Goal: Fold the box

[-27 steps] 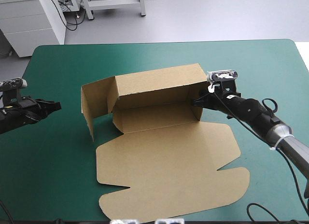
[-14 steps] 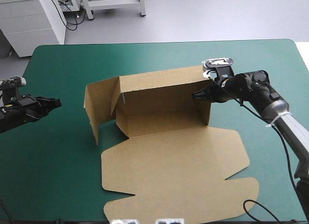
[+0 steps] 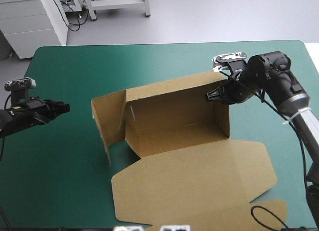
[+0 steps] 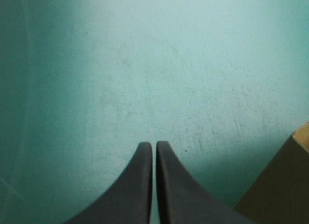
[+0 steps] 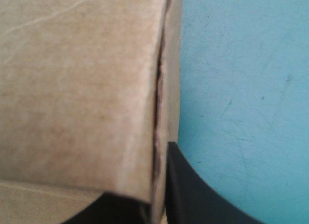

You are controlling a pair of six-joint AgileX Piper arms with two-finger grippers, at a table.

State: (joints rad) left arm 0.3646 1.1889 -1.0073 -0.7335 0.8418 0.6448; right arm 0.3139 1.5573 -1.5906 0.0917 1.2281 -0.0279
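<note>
The brown box (image 3: 174,111) stands mid-table with its back wall and left end wall raised. Its wide lid sheet (image 3: 199,181) lies flat toward the near edge. My right gripper (image 3: 209,96) is at the back wall's right end, shut on the box where the wall meets the right end flap. In the right wrist view the brown box (image 5: 82,89) fills the left half, its folded edge pinched in my right gripper (image 5: 159,204). My left gripper (image 3: 65,108) hovers shut to the left of the box, apart from it. The left wrist view shows my left gripper (image 4: 154,144) over bare cover, with a corner of the box (image 4: 280,185) beside it.
Bare teal-green cover (image 3: 60,171) stretches between my left gripper and the box's left wall. The lid's front flap (image 3: 269,213) reaches the table's near edge at the right.
The box has been dragged to the right and toward the near edge, turning slightly, with my right gripper holding its back right corner. My left gripper has shifted a little to the right.
</note>
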